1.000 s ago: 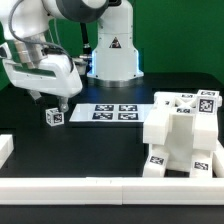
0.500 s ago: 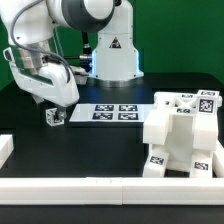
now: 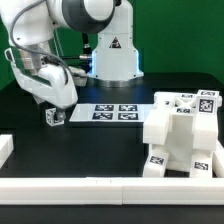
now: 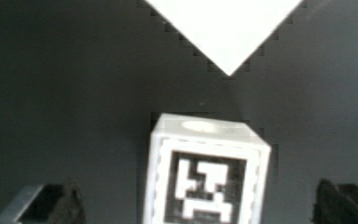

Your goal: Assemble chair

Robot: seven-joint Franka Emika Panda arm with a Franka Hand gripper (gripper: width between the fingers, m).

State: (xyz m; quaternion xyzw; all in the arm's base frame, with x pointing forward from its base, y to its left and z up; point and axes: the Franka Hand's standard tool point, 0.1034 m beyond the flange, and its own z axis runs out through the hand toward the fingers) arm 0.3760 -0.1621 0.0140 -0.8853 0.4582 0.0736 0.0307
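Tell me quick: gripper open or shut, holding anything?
Gripper: open, holding nothing; the small white block sits between the jaws, ungripped.

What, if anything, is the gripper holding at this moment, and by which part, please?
Nothing is held. The gripper is open, its fingertips apart on either side of a small white tagged block without touching it.

Glossy white arm with dark grey joint bands; white base carries a black triangle warning mark. Gripper: white body, dark fingertips.
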